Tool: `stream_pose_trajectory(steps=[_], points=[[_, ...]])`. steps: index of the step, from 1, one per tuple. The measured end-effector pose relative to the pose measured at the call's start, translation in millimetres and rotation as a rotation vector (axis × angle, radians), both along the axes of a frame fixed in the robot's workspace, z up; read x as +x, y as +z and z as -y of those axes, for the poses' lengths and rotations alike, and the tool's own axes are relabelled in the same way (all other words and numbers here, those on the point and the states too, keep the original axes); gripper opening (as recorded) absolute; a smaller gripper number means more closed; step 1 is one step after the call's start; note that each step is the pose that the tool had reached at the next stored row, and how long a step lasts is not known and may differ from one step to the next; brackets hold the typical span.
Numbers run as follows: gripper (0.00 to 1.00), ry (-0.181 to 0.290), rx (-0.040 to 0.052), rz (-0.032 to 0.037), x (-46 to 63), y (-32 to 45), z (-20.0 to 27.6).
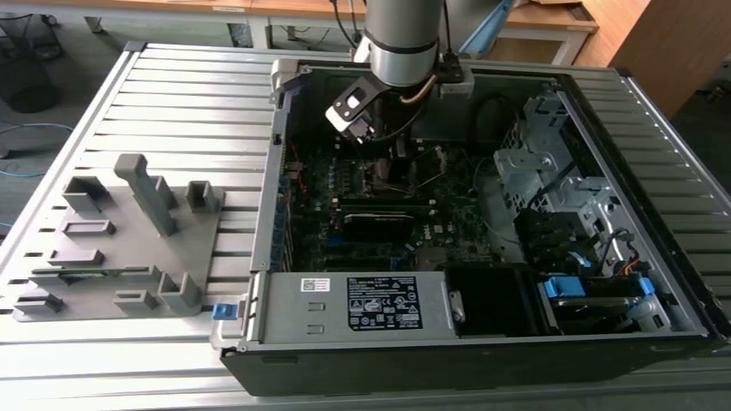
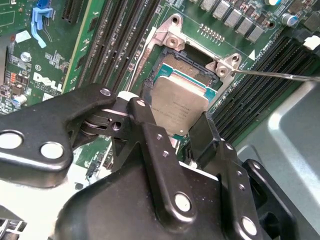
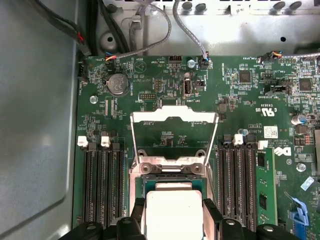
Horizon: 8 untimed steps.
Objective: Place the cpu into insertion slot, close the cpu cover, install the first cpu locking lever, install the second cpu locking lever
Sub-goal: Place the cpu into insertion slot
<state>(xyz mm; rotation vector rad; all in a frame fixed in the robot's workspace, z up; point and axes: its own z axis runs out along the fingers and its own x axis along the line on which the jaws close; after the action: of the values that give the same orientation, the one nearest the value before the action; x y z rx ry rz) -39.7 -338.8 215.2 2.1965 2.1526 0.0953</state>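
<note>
Exterior view: the arm (image 1: 402, 51) reaches into the open computer case (image 1: 260, 257), over the motherboard (image 1: 342, 184) at its twelve-o'clock end. A fixture tray (image 1: 115, 248) lies on the slatted table (image 1: 183, 94), at nine o'clock of the case.

Second wrist view: the gripper (image 2: 172, 117) is clamped on the cpu (image 2: 180, 97), a finger against each of two opposite edges. The chip lies over the insertion slot (image 2: 187, 65), part of its contact field uncovered; whether it is seated cannot be told.

First wrist view: the cpu cover (image 3: 172, 114) stands raised open, clear of the slot. Memory slots (image 3: 102, 185) flank the slot on both sides.
</note>
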Motion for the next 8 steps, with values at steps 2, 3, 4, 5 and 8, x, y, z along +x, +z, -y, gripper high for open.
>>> stream_pose_trajectory(steps=[2, 3, 4, 5, 8], points=[[0.54, 0.001, -0.0005, -0.0002, -0.8, -0.2, 0.1], [0.54, 0.001, -0.0006, -0.0004, -0.8, -0.3, 0.1], [0.54, 0.001, -0.0005, -0.0003, -0.8, -0.5, 0.1], [0.54, 0.001, -0.0004, -0.0002, -0.8, -0.9, 0.3], [0.54, 0.001, -0.0003, -0.0002, -0.8, -1.5, 0.7]])
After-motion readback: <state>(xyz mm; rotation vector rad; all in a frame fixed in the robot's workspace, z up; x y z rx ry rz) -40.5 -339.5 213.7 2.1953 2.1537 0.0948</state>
